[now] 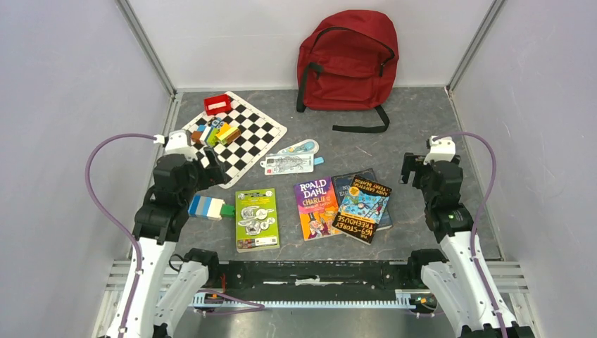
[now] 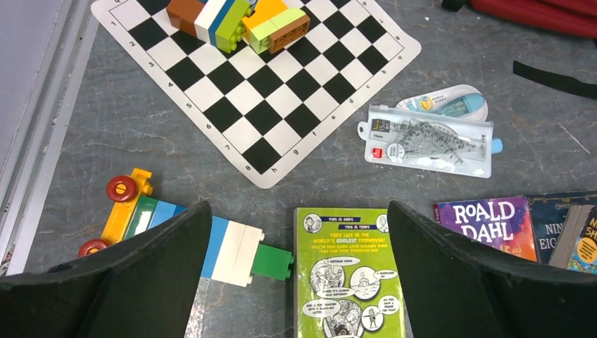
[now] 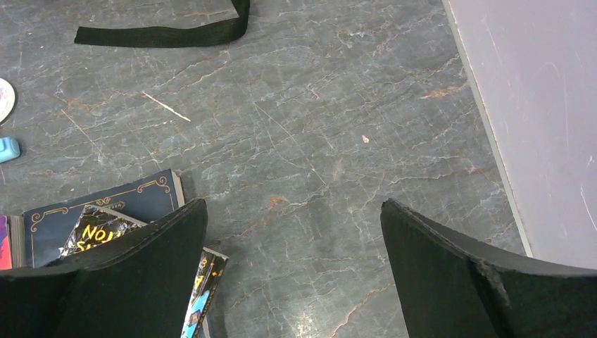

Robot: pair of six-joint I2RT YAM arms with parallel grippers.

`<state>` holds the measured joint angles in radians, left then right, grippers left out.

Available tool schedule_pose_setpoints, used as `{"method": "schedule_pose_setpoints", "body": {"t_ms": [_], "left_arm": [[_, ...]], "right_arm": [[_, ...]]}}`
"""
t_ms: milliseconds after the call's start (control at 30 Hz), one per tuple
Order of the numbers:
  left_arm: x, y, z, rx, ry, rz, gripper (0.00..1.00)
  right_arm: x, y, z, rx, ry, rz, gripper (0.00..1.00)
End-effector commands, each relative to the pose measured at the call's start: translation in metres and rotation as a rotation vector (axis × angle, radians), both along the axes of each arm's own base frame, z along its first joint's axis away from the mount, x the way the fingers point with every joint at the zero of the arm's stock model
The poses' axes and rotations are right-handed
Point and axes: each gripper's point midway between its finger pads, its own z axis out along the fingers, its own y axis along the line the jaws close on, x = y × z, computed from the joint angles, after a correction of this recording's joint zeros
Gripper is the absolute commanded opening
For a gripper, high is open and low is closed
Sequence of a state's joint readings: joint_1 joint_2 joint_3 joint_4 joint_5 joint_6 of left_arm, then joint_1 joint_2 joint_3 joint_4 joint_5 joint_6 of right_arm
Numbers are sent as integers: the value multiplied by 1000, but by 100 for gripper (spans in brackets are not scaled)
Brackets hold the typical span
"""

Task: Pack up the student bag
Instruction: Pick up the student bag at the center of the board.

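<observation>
At the desk's point(image 1: 422, 127) far edge, one bag point(image 1: 346, 60) leaned against the back wall, one strap point(image 1: 362, 127) trailing forward. Four books lay near the front edge: a green book point(image 1: 256, 218), a Dahl book point(image 1: 317, 208), and a Treehouse book point(image 1: 362, 209) overlapping a blue book point(image 1: 345, 182). One chess mat point(image 1: 243, 137) at the far left carried two block clusters point(image 1: 217, 132), with one red box point(image 1: 217, 104) at its far corner. One pouch point(image 1: 287, 164) lay between books and bag. One block train point(image 1: 210, 207) sat beside the left gripper point(image 2: 296, 205). It and the right gripper point(image 3: 293, 204) gaped wide, holding nothing.
</observation>
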<state>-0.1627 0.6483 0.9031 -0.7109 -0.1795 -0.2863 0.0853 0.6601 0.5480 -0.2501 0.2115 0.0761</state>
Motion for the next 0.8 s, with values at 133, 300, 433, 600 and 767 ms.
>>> {"method": "schedule_pose_setpoints", "body": {"t_ms": [133,300,433,600,767], "left_arm": [[41,-13,26,-15,-67,-41,100],[85,-14,58,-17,-245,-17,100],[104,-15,57,-8,-256,-16,100],[105,-11,24,-19,-89,40,100],[106,-35,17,-48,-35,-94,100]], "right_arm": [[17,4,30,6,-77,12,98],[37,12,33,6,-76,58,98],[64,16,45,-7,-84,71,98],[112,31,76,36,-141,119,98],[168,55,108,-16,-243,270,98]]}}
